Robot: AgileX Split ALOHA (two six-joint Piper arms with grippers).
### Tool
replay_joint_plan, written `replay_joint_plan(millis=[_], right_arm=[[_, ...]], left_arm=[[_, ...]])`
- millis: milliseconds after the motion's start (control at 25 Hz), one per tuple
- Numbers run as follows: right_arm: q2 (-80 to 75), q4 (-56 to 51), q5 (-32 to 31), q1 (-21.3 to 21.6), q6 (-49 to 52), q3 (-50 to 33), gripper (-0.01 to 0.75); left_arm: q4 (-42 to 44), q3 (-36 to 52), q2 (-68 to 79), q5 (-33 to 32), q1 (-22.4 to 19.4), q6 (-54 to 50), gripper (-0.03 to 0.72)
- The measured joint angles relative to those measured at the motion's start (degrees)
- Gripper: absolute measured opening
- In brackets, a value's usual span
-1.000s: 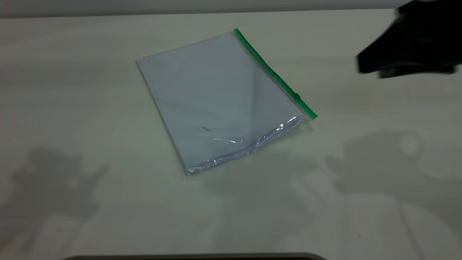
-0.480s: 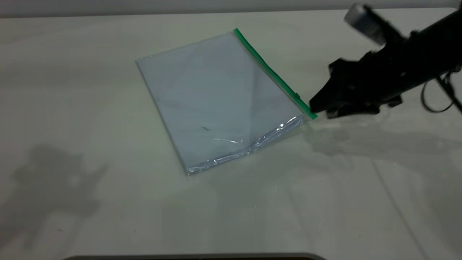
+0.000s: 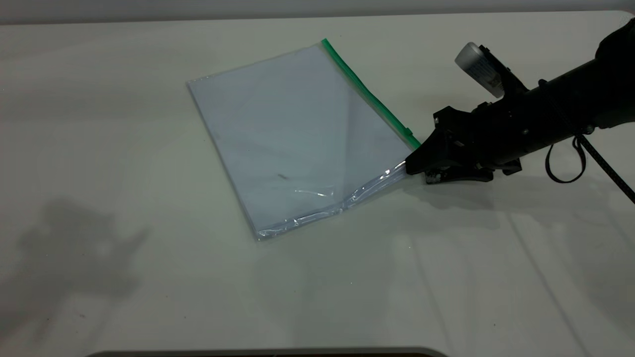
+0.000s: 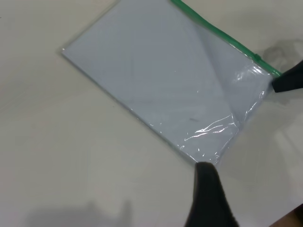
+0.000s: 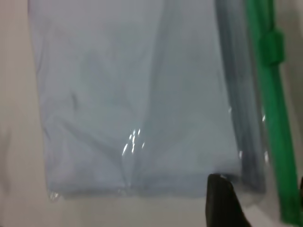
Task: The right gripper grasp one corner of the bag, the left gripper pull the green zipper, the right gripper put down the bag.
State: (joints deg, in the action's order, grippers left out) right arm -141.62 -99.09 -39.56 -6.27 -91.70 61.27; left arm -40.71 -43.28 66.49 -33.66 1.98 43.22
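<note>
Exterior view: my right arm is reaching in from the upper right of the frame, stretched low over the table [image 3: 99, 59] and sloping down toward the middle. My right gripper [image 3: 414, 166] is sitting at the near right corner of the bag [image 3: 297, 134], right where the green zipper [image 3: 369, 94] is ending. The pale grey cylinder [image 3: 476, 67] is riding on top of my wrist, tilted up and to the left, and the black cable [image 3: 570, 163] is looping below it toward the right edge. My tapered jaws are pointing left, their tips touching the clear plastic at that corner of the bag [image 3: 412, 158]; whether they are clenched on it or only lying against it, I cannot tell from here. The bag is lying flat in the centre of the frame, turned at a slant, its green strip running from the upper middle down to my jaw tips, with the small slider tab [image 3: 408, 132] just short of them.

From my right wrist, one dark finger [image 5: 225, 201] is showing at the lower edge, overlapping the bag's short edge, with the green strip just beside it.

From the left wrist, my left gripper [image 4: 208, 198] is hanging above the table at the bottom of the frame, high above the bag and apart from it; only one finger is showing, so I cannot tell its state either.
</note>
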Motion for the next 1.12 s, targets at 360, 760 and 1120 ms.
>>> replay_joint_plan(millis=[360, 760, 1120], right_arm=[[-0.7, -3.3, -0.4, 0.0, -3.0, 2.1, 0.414], [-3.8, -3.4, -5.6, 0.0, -2.0, 3.7, 0.395], [-3.9, -1.1, -13.3, 0.0, -3.5, 4.1, 0.034]], left_arm=[[0.0, 0.0, 0.0, 0.0, 0.0, 0.0, 0.548], [0.0, 0.0, 0.0, 0.0, 0.0, 0.0, 0.548], [0.0, 0.0, 0.0, 0.7, 0.0, 0.0, 0.548]])
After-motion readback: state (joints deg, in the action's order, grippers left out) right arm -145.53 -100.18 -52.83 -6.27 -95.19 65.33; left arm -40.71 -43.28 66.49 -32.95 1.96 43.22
